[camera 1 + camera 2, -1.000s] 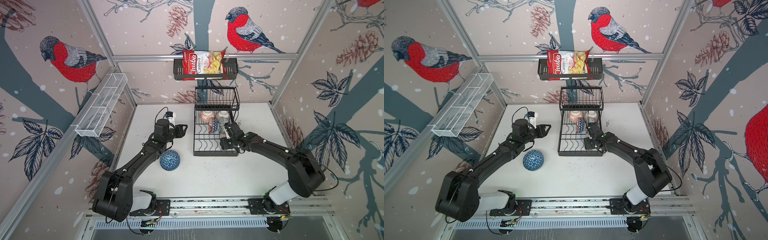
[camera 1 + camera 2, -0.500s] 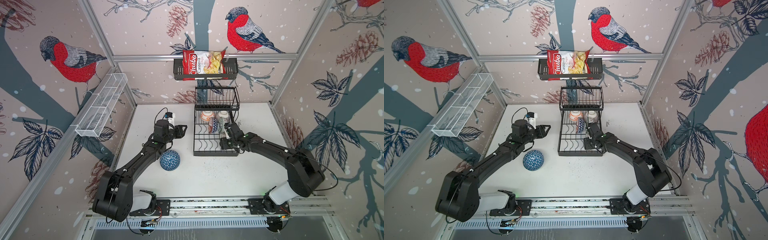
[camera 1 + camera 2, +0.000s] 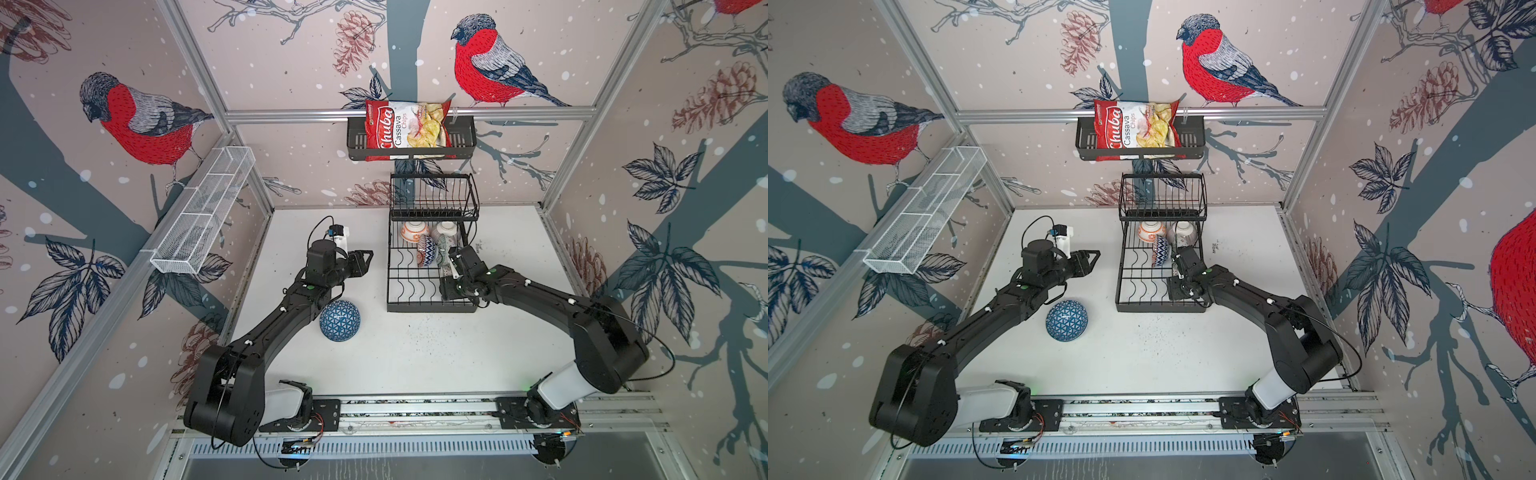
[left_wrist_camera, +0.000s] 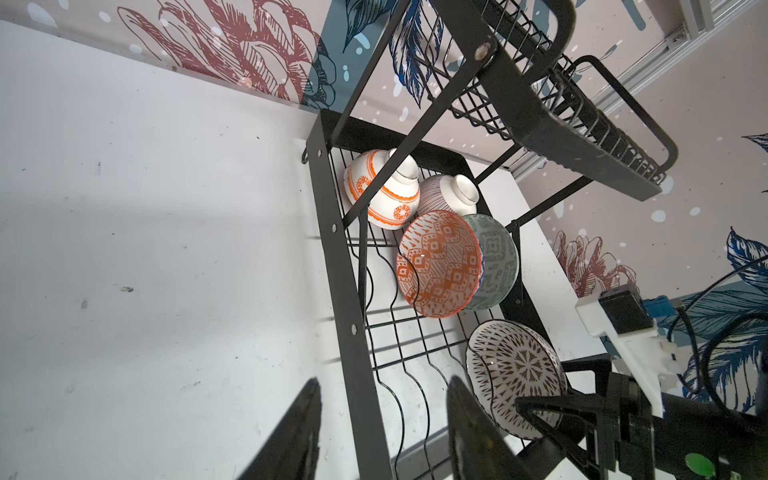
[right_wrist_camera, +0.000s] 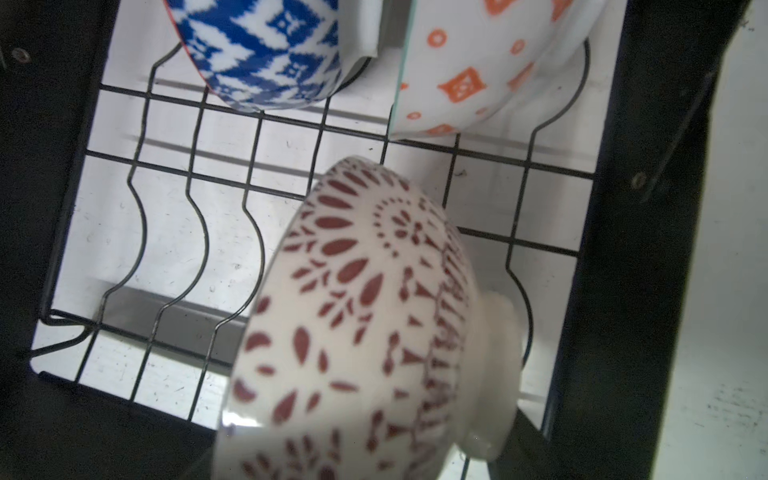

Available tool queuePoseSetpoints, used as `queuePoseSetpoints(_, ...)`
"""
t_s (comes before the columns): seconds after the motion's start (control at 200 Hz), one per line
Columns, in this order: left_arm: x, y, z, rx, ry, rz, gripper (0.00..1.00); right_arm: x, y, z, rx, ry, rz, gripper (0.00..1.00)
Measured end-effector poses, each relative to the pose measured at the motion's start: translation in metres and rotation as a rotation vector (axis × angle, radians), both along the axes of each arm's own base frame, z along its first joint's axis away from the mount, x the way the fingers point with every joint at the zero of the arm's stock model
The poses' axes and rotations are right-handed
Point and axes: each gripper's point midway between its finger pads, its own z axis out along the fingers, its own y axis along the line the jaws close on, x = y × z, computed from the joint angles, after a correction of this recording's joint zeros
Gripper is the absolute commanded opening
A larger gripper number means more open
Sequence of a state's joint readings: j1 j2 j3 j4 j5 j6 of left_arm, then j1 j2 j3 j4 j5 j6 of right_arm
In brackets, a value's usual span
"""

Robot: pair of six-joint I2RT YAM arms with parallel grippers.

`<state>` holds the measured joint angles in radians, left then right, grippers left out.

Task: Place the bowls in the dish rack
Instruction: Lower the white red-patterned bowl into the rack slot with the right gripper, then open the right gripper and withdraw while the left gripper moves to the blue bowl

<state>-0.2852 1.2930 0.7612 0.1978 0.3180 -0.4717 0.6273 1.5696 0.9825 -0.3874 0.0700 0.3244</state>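
As it stands racked, bowl point(image 5: 353, 324) adjoins right tool point(image 3: 449, 259).

Glazed ceramic against matt black: the maroon-patterned bowl point(image 5: 365, 332) and the orange-patterned bowl point(image 4: 438, 264) show a smooth, glossy finish that catches pinpoints of light, and the blue-triangled bowl point(image 3: 340, 321) has the same slick glaze. The dish rack point(image 3: 430, 308) is thin metal wire and flat bar under a dull black coating. The white surface point(image 3: 415, 361) looks matt, scuffed and speckled. The chips bag point(image 3: 405, 126) is crinkled, shiny film; the slotted shelf point(image 3: 461, 141), black painted metal; the mesh basket point(image 3: 203, 216), fine white-coated wire; the frame rails point(image 3: 291, 115), bare satin aluminium.
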Motion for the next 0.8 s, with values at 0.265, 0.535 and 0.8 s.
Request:
queuePoseSetpoints(0.265,-0.001,0.001,-0.001,0.002,0.0,0.004,0.49,-0.005,-0.004,-0.001,-0.012,0.017,-0.001,0.84)
queuePoseSetpoints(0.535,-0.002,0.002,0.004,0.0,-0.013,0.006,0.49,-0.006,-0.005,0.01,0.002,-0.003,-0.002,0.94)
queuePoseSetpoints(0.8,0.001,0.008,0.004,0.016,-0.004,0.033,0.49,0.001,-0.006,0.035,0.032,-0.065,-0.027,0.97)
